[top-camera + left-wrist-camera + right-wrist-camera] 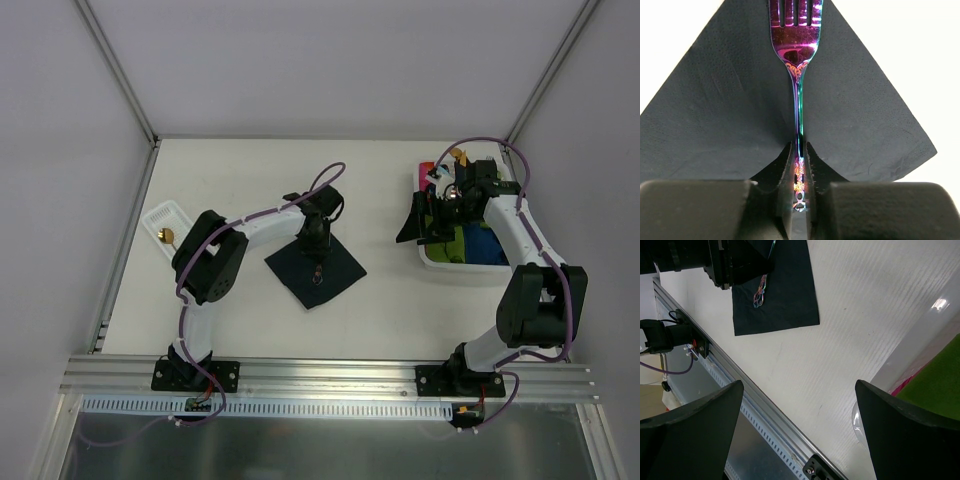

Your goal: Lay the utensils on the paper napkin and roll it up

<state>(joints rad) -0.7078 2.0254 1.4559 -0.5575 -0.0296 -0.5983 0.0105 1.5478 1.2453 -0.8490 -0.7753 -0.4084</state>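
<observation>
The black paper napkin [318,265] lies flat on the table as a diamond; it also shows in the left wrist view [715,115] and the right wrist view [785,295]. The fork [796,40], iridescent purple and teal, lies along the napkin's middle with its tines pointing away. My left gripper [799,172] is shut on the fork's handle, low over the napkin [318,258]. The gold spoon [167,236] lies in a white tray at the far left. My right gripper [800,425] is wide open and empty, held above the table beside the white bin [425,228].
A white bin [440,262] at the right holds green [468,243], blue and pink rolled bundles. The small white tray [172,214] sits by the left wall. The aluminium rail [330,372] runs along the near edge.
</observation>
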